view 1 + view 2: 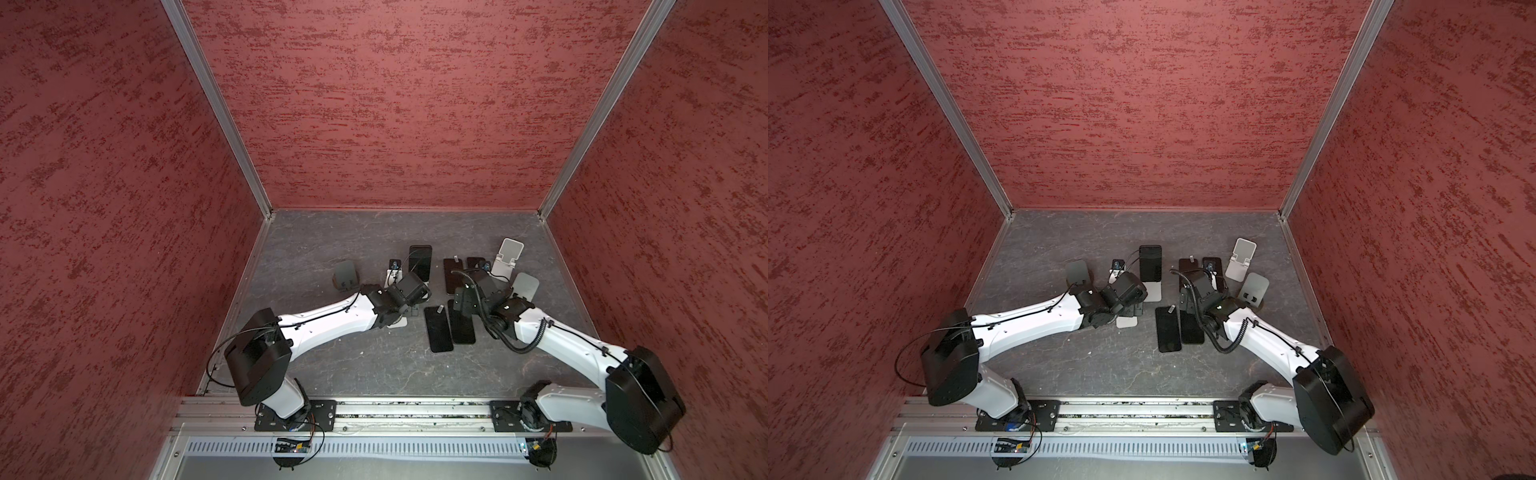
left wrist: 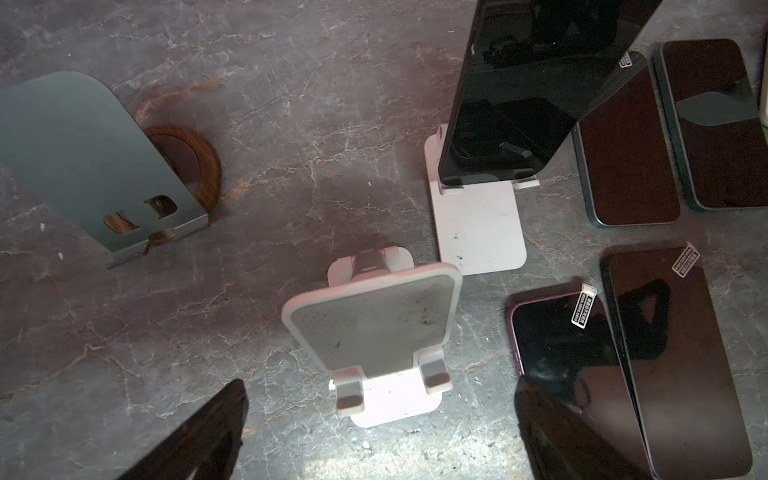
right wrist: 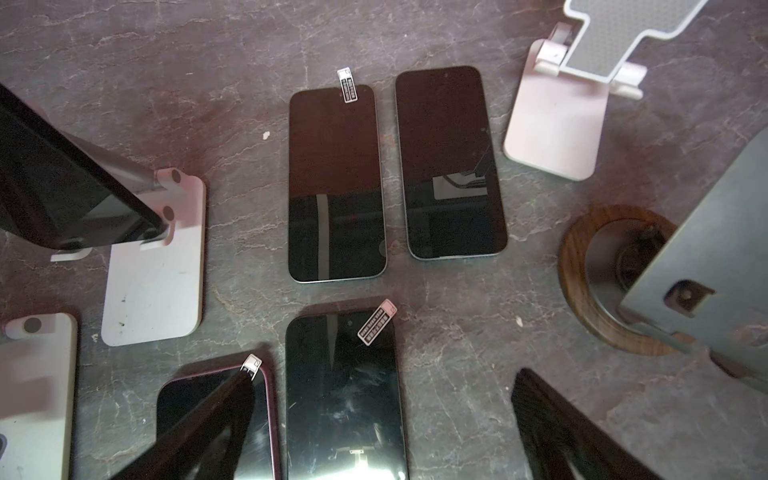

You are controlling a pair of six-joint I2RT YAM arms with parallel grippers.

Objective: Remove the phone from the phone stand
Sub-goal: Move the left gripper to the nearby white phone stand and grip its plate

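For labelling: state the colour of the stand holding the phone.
The stand is white; left wrist view.

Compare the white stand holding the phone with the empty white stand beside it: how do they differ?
The loaded stand props a black phone on its lips; the empty stand carries nothing. The loaded stand's backrest is hidden behind the phone; the empty stand's grey pad shows bare. Both have flat white bases.
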